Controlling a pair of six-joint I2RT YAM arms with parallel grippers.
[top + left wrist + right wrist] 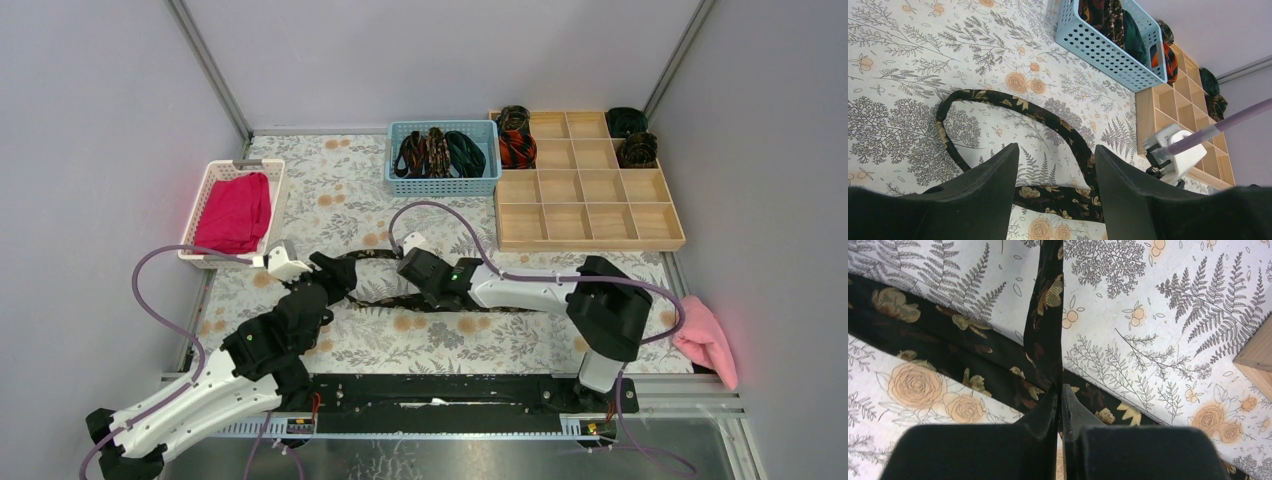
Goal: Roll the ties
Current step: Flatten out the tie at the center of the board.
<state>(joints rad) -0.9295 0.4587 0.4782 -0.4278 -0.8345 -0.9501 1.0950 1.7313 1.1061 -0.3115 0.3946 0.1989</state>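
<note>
A black tie with gold-brown flowers [372, 256] lies in a loose loop on the floral table cover between my two grippers. My left gripper [334, 272] is open and well up over the cover. In the left wrist view [1057, 162] the tie's wide part [1063, 196] lies across the gap between its fingers, untouched. My right gripper [404, 266] is shut on the tie's narrow strip [1046, 315]. In the right wrist view [1059, 392] the strip runs straight away from the tips, across the wide part [923, 325].
A blue basket [443, 186] at the back holds several loose ties. A wooden compartment tray [585, 222] at the back right holds rolled ties [517, 148] in its corner cells. A white basket [215, 175] with a magenta cloth stands left. A pink towel [706, 340] lies at the right edge.
</note>
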